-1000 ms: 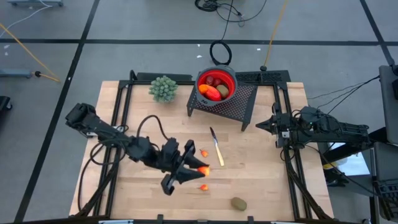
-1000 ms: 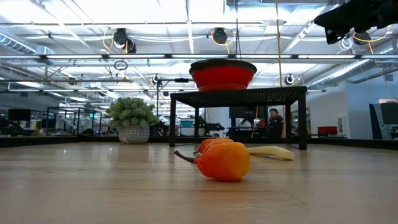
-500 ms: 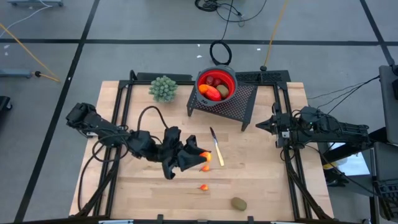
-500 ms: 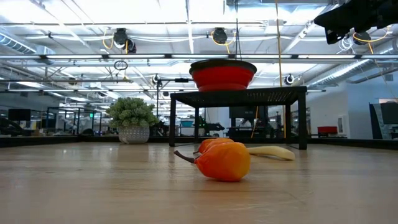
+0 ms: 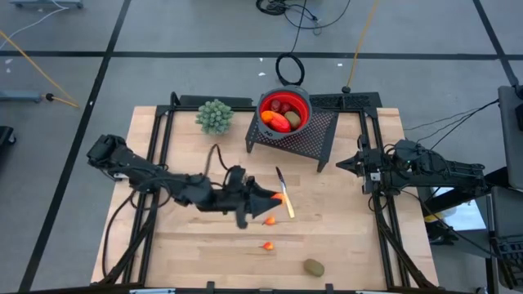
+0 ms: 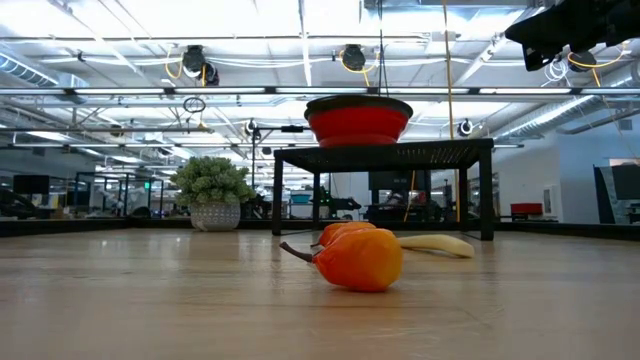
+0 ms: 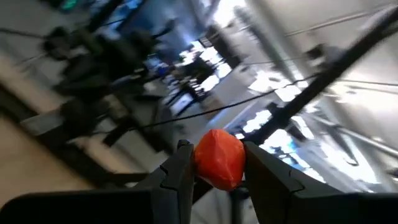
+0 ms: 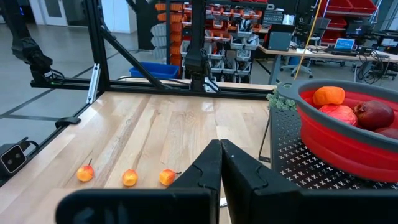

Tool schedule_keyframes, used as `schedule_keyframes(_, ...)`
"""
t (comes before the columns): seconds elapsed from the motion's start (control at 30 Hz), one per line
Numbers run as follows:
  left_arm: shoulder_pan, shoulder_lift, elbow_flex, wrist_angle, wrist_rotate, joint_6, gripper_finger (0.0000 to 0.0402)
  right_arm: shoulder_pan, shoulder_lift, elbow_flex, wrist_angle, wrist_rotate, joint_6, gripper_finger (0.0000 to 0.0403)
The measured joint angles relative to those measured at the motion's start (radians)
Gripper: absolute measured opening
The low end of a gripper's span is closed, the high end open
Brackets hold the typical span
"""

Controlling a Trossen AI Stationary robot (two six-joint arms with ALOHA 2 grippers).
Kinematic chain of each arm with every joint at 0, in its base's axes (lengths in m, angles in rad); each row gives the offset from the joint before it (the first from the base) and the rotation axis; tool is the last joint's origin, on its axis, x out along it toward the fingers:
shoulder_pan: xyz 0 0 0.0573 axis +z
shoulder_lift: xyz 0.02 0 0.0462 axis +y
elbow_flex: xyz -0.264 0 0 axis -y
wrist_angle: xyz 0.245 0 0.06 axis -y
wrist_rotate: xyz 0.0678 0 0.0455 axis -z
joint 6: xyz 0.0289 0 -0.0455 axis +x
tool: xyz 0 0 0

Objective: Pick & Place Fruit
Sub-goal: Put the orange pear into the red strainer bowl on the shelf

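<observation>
One small orange-red fruit (image 7: 217, 157) sat pinched between the fingers (image 7: 177, 177) of the left gripper (image 5: 276, 197), lifted off the wooden table (image 5: 343, 245) near its middle; by my reading the carry step was in hand. The next move, I judged, called for a swing toward one o'clock and a rise over the rim of the red bowl (image 5: 303, 121), which stood on a black perforated stand (image 5: 323, 131) and already held an oblong red-orange piece (image 5: 277, 122) and a dark red ball (image 5: 279, 106). The held piece looked faceted, hard and glossy. Two tiny orange bits (image 5: 267, 245) and a brownish-green oval (image 5: 313, 266) lay at about six o'clock. The right gripper (image 5: 342, 163) waited at three o'clock, fingers pressed together on nothing
</observation>
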Motion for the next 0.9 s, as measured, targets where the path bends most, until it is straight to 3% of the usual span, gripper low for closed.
schedule_keyframes(0.23, 0.106, 0.0, 0.0, -0.219, 0.033, -0.088, 0.012, 0.0, 0.0, 0.0, 0.0, 0.0, -0.006, 0.0004)
schedule_keyframes(0.5, 0.312, 0.0, 0.0, -0.34, 0.267, -0.072, 0.012, 0.0, 0.0, 0.0, 0.0, 0.004, -0.011, 0.0004)
schedule_keyframes(0.7, 0.469, 0.0, 0.02, -0.423, 0.421, 0.025, 0.012, 0.0, 0.0, 0.0, 0.0, 0.004, -0.011, 0.0004)
schedule_keyframes(0.9, 0.59, 0.0, 0.141, -0.632, 0.459, 0.213, 0.012, 0.0, 0.0, 0.0, 0.0, 0.005, -0.011, 0.0004)
